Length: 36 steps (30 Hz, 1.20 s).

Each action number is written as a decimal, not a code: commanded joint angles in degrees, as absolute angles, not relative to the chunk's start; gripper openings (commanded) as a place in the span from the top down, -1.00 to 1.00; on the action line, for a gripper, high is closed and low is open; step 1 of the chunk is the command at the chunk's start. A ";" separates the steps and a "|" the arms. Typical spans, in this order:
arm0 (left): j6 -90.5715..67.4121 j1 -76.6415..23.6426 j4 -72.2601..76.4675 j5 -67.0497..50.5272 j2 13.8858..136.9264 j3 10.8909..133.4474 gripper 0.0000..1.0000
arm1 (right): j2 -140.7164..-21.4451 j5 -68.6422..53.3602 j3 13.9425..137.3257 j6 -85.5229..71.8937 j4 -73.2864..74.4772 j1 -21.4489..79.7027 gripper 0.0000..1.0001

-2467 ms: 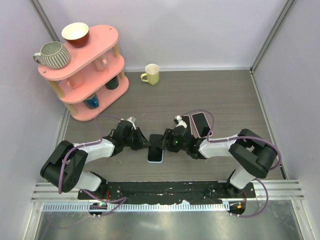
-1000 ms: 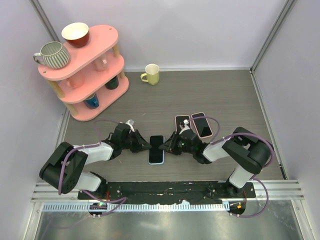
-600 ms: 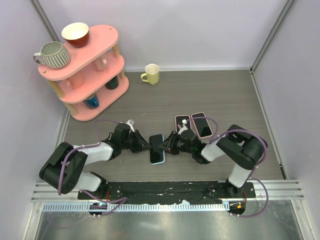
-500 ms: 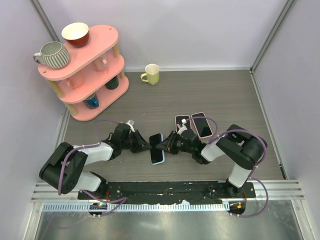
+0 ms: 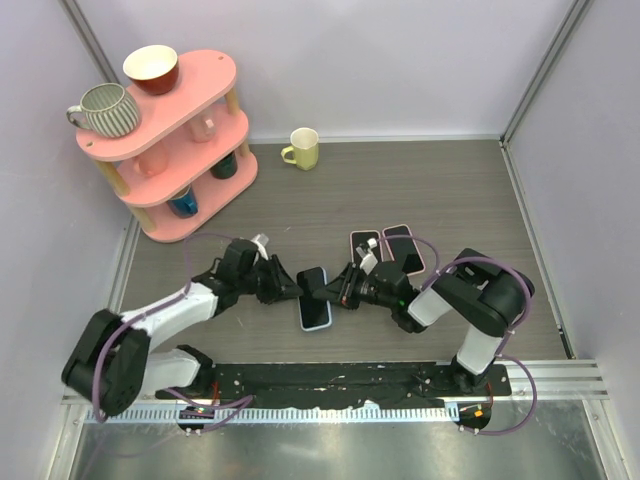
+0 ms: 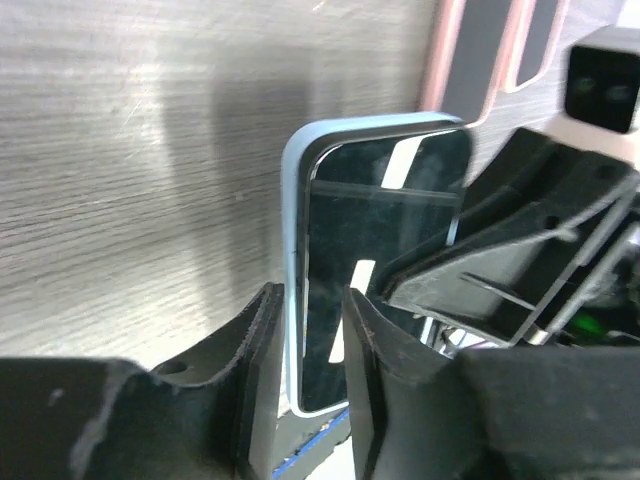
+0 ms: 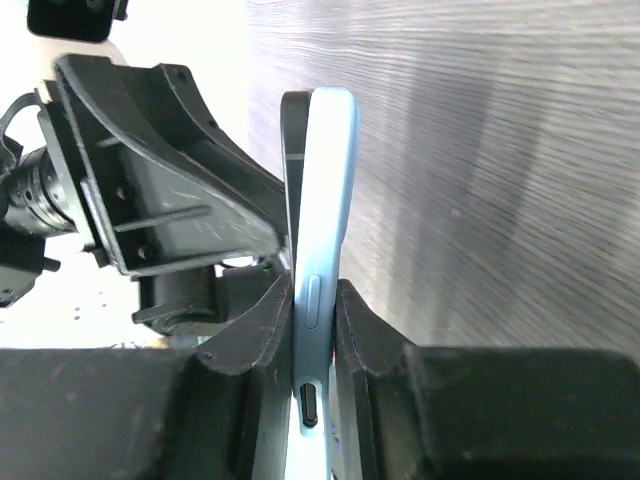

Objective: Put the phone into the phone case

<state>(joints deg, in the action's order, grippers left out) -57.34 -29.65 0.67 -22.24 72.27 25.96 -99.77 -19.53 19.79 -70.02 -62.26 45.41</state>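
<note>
1. Phone (image 5: 314, 303) near the middle of the table (image 5: 450, 190), just ahead of the two arm bases and between both grippers. Dark screen facing up and somewhat tilted in the overhead view.
2. Light-blue case (image 7: 330, 180) only partly round the phone. Blue rim along one long side and one short end of the screen in the left wrist view, blue back and side edge in the right wrist view.
3. Right gripper (image 7: 313, 285) closed on the phone from the right, fingers (image 7: 255, 340) flat against screen and back, with the phone edge-on between them.
4. Left gripper (image 6: 310, 295) at the phone's left side, jaws narrow, with the long blue edge in the gap between the fingers (image 6: 262, 350). Strip of screen visible beside that edge, so no telling whether either finger actually presses.
5. Tips of the two grippers nearly meeting over the phone, facing each other.
6. Unclear whether resting on the table or held just above it.
7. Pair of pink-edged cases (image 5: 404, 250) flat on the table, side by side, just behind the right gripper.
8. Far left corner: pink shelf (image 5: 215, 70) with a ribbed mug (image 5: 108, 110) and a red bowl (image 5: 152, 68) on the top tier.
9. Yellow mug (image 5: 301, 148) alone near the back wall.
</note>
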 commanded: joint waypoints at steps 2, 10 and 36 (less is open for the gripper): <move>-51.60 -25.76 -11.77 -24.25 59.26 33.30 0.05 | -95.63 -28.03 20.04 -73.12 -84.44 43.77 0.98; -48.78 -25.40 -16.52 -25.58 48.09 36.03 -0.45 | -95.72 -34.54 21.80 -77.78 -95.62 43.33 0.98; -63.28 -25.40 16.25 -36.11 47.81 21.80 0.40 | -90.61 -39.37 23.56 -77.17 -94.66 42.71 0.87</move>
